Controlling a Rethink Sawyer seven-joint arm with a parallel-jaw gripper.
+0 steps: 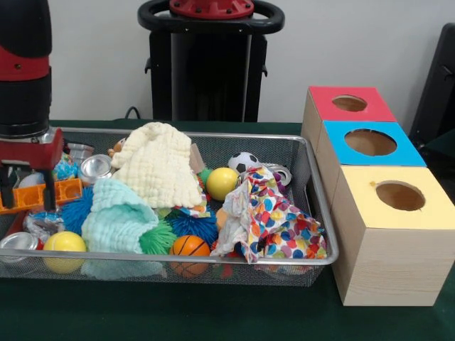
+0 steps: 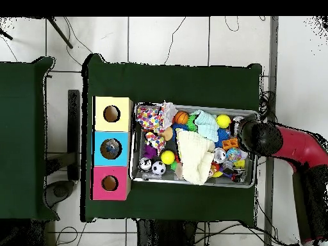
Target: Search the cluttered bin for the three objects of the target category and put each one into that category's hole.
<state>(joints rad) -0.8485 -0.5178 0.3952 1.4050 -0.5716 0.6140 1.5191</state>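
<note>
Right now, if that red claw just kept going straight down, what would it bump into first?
Probably the orange toy in the bin: the gripper hangs right at it, open, though depth is hard to judge.

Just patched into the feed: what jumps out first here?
A wire bin crammed with balls, cans and cloths fills the table's middle, a cream cloth heaped on top. Beside it stand three boxes with holes: red box, blue box, yellow box. The gripper hangs over the bin's opposite end.
</note>
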